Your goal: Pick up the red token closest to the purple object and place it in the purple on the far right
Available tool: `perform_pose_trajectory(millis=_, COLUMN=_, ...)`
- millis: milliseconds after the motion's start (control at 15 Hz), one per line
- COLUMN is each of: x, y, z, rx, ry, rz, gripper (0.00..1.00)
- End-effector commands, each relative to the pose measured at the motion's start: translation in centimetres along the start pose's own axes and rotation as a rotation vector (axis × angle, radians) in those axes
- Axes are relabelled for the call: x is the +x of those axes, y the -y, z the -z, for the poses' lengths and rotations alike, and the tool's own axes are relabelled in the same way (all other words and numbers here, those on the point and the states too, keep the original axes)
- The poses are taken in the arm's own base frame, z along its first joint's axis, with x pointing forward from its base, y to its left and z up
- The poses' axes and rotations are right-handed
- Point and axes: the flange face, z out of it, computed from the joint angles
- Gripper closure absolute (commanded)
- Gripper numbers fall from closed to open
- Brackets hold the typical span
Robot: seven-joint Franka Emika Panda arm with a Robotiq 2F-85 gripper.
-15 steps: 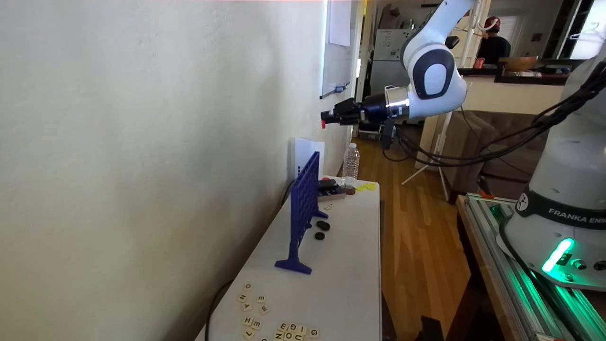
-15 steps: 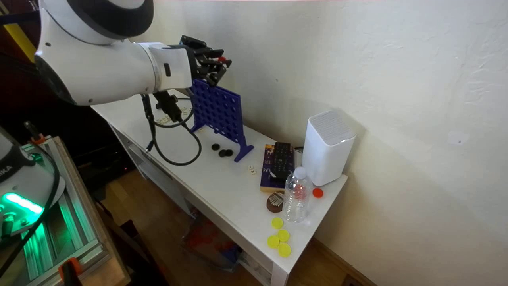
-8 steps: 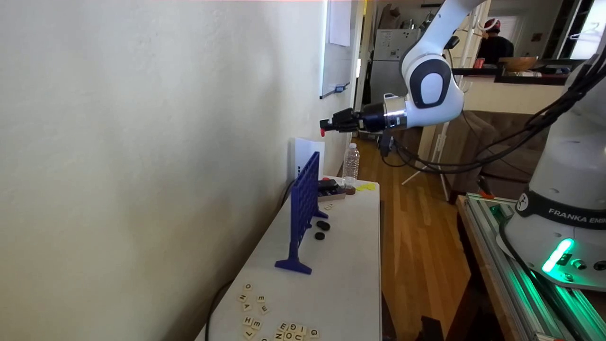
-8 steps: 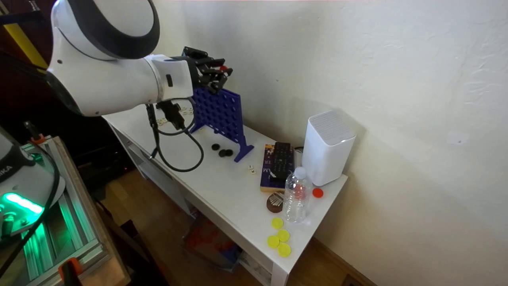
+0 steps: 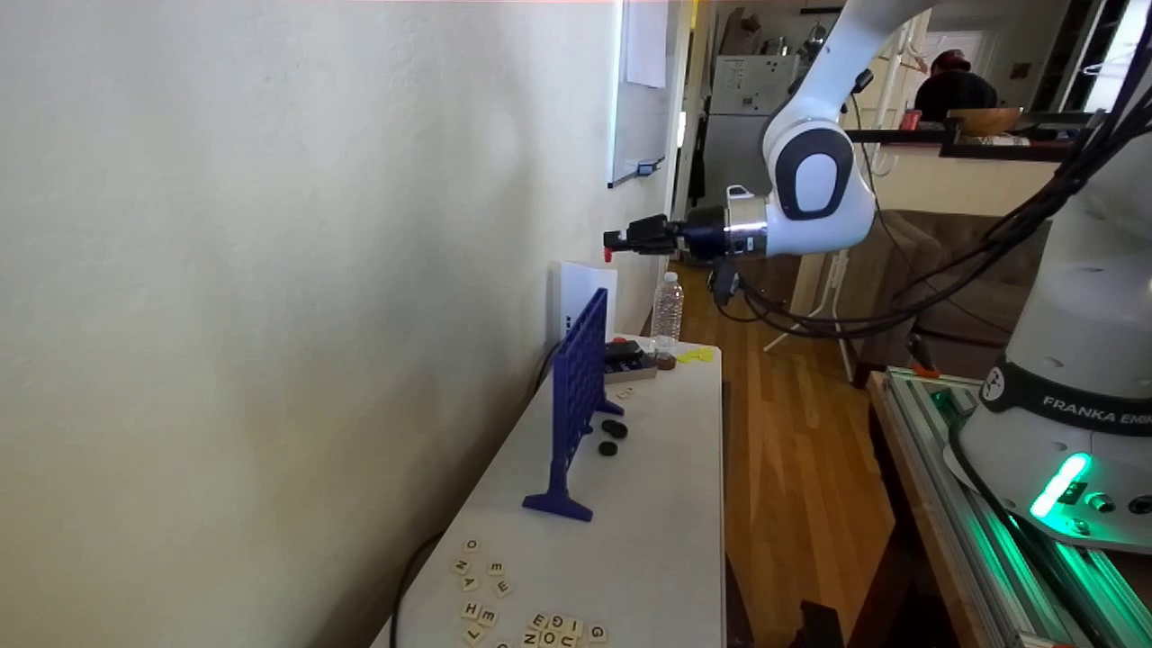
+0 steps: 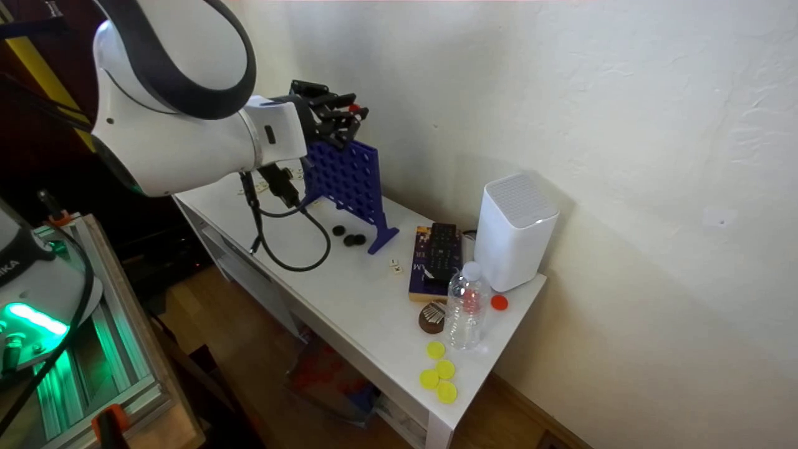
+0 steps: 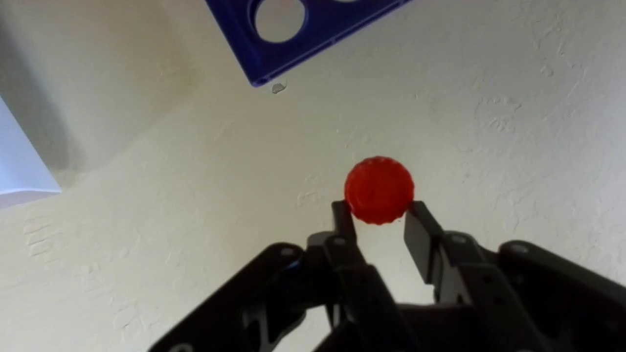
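My pincer (image 7: 378, 209) sits slightly lower than a second ago, narrowed and holding the red token (image 7: 379, 189) | token hangs higher than the purple board (image 5: 576, 382), by its right end, not inserted; I judge lining-up comes next | table (image 6: 368, 299): black tokens (image 6: 349, 241) beside board, bottle (image 6: 466, 315) and yellow tokens (image 6: 445, 369) farther right | sofa (image 5: 945, 241), person (image 5: 958, 93) beyond

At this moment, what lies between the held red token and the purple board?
In the wrist view, nothing lies between the red token and the purple board; only the wall behind shows.
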Motion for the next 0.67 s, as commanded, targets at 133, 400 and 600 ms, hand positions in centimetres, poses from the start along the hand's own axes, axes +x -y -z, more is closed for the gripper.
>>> perform_pose_trajectory(millis=133, x=-1.3, y=-0.4, z=-0.5, rx=0.007, ry=-0.038, rz=0.047, gripper=0.92)
perform_pose_trajectory(millis=400, x=-2.5, y=-0.6, z=-0.5, rx=-0.023, ry=-0.02, rz=0.064, gripper=0.92)
perform_pose_trajectory(millis=600, x=-2.6, y=-1.0, z=-0.3, rx=-0.034, ry=-0.016, rz=0.07, gripper=0.92)
